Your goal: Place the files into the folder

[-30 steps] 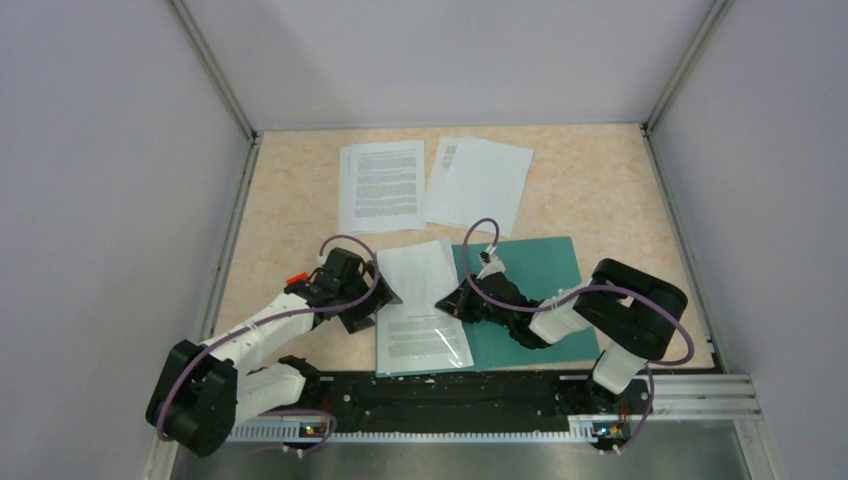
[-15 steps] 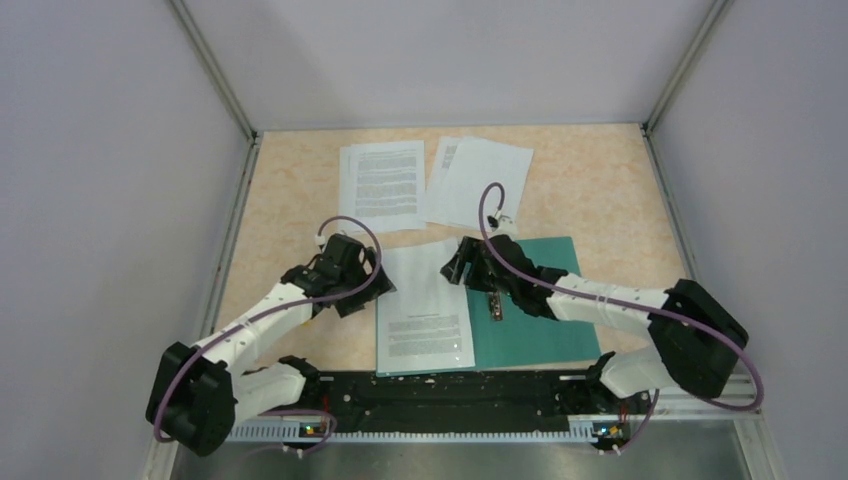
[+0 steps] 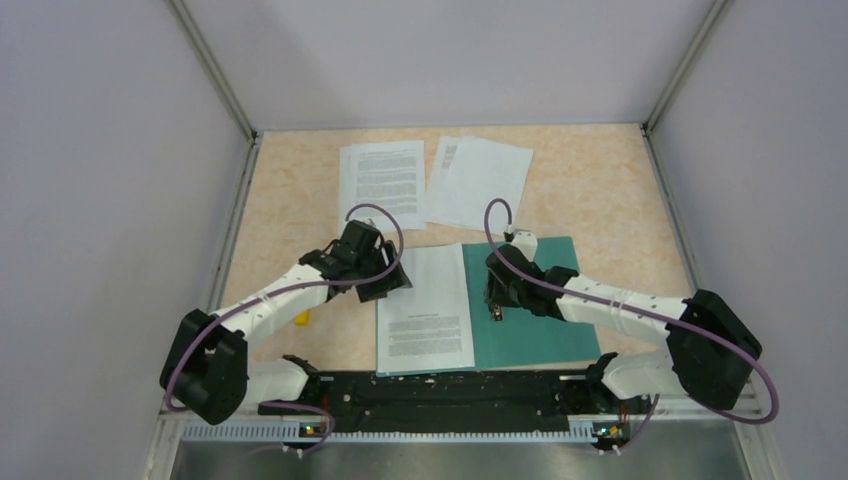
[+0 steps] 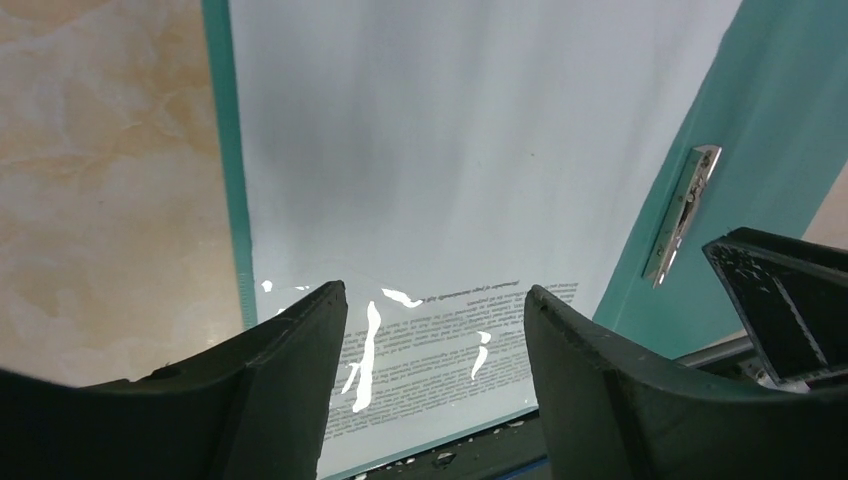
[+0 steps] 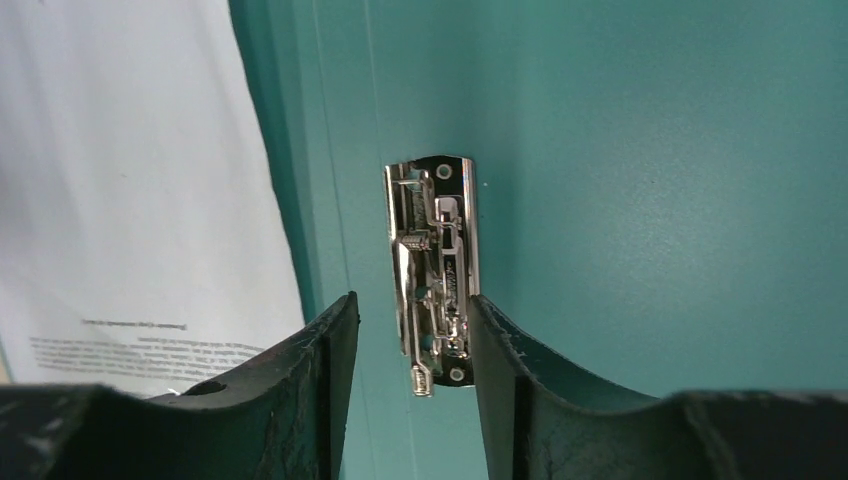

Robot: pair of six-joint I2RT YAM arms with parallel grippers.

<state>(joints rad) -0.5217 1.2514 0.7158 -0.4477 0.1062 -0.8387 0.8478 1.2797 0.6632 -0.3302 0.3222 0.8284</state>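
The teal folder (image 3: 540,310) lies open near the front edge, and its metal fastener (image 5: 435,270) stands on the inner right side. One printed file (image 3: 425,300) lies flat on the folder's left half. Two more lots of files (image 3: 382,185) (image 3: 478,182) lie at the back. My left gripper (image 3: 390,282) hangs open over that sheet's left part; the left wrist view shows the file (image 4: 440,150) beneath the gripper (image 4: 435,310). My right gripper (image 5: 412,320) is open, one finger on each side of the fastener's near end, with a gap on its left.
A small yellow object (image 3: 302,318) lies on the table beside the left arm. Grey walls close in the table on the left, right and back. The black rail (image 3: 450,390) with the arm bases runs along the front edge, just below the folder.
The right gripper let go of the sheet and moved right, onto the fastener. The sheet now lies flat on the folder. The left gripper moved farther back over the sheet's edge, narrowing slightly.
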